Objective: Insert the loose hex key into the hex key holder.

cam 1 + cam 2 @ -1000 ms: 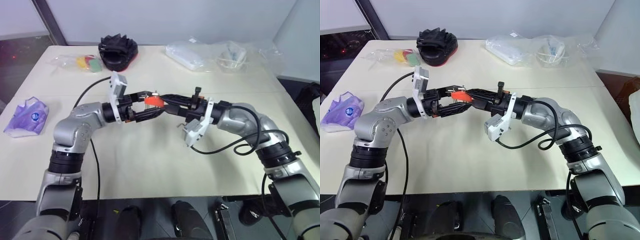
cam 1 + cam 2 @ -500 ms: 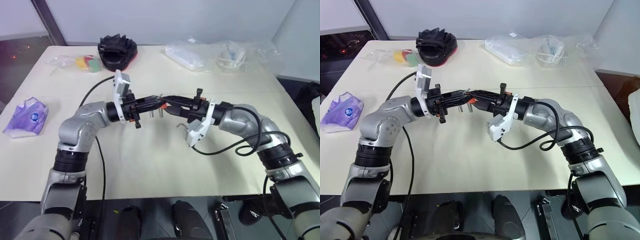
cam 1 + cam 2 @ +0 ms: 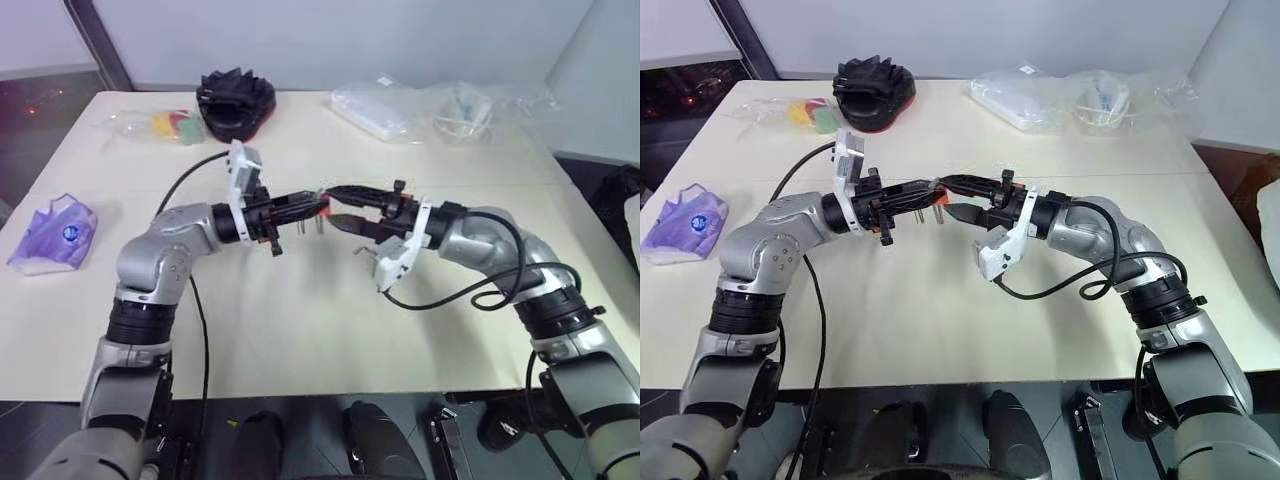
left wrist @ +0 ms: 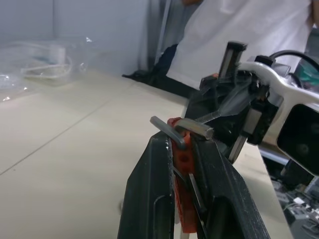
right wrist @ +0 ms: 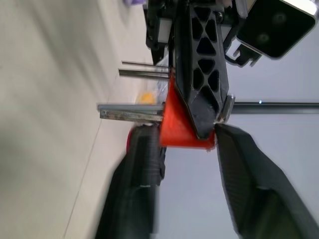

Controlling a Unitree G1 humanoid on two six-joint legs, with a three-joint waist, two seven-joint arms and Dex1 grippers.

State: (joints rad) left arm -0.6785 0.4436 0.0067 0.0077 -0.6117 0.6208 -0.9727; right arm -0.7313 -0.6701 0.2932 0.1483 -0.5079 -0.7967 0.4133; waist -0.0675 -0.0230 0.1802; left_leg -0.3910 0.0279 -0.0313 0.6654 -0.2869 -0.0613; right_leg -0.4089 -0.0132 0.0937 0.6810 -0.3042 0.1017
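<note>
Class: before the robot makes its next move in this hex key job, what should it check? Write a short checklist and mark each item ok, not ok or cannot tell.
1. Left gripper shut on the hex key holder: ok.
2. Right gripper open, with its fingers apart on either side of the holder: ok.
3. Right fingers not touching the holder: cannot tell.
4. Loose hex key fully seated: cannot tell. An L-shaped key sits at the holder's top, but its depth is hidden.
5. Holder held up off the table: ok.
6. Black pouch and purple bag well away from both grippers: ok.
</note>
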